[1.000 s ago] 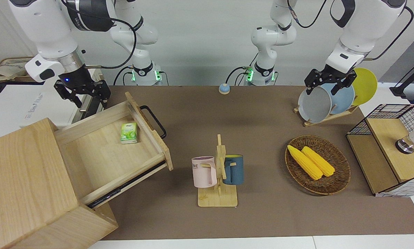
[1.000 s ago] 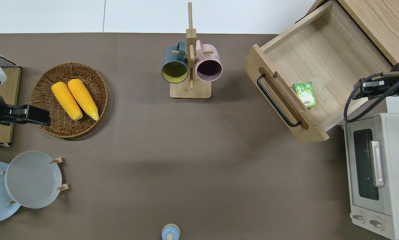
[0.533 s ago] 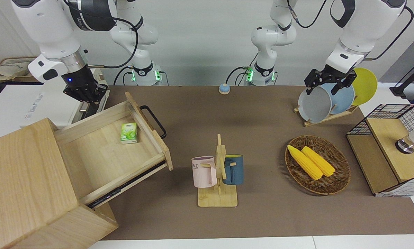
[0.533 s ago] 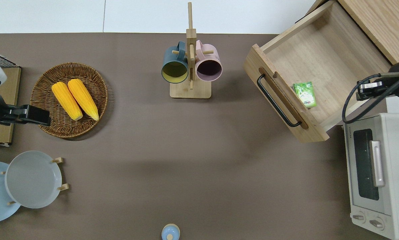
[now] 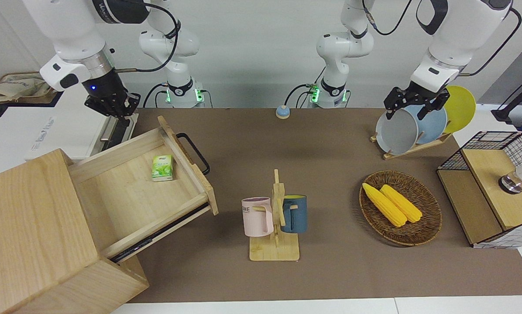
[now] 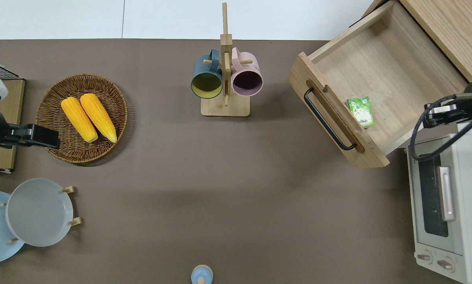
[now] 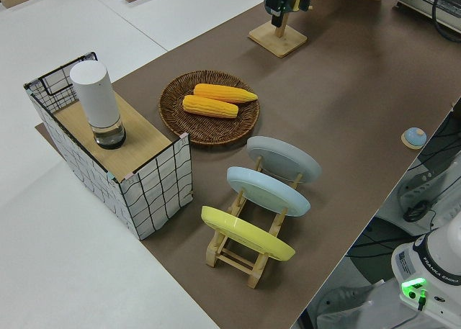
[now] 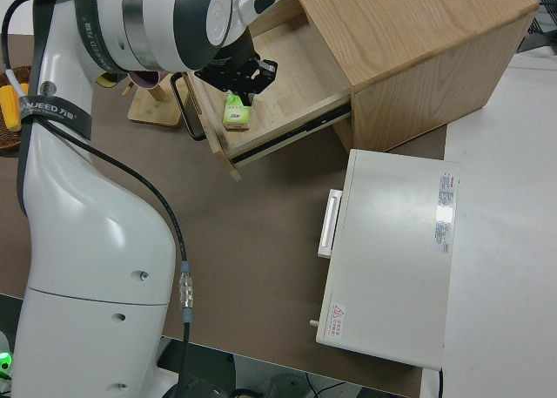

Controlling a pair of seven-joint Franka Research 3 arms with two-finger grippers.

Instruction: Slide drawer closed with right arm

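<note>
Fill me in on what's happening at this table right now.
The drawer is pulled far out of its cabinet, with a small green carton lying inside. The right claw is up in the air near the toaster oven, touching nothing, so the push to shut the drawer has not begun. The left arm is parked.

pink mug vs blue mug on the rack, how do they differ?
The pink mug is pale pink with dark lettering; the blue mug is dark blue, plain outside, yellow inside. The pink mug hangs toward the right arm's end of the table, the blue toward the left arm's. Both hang on the same wooden rack.
</note>
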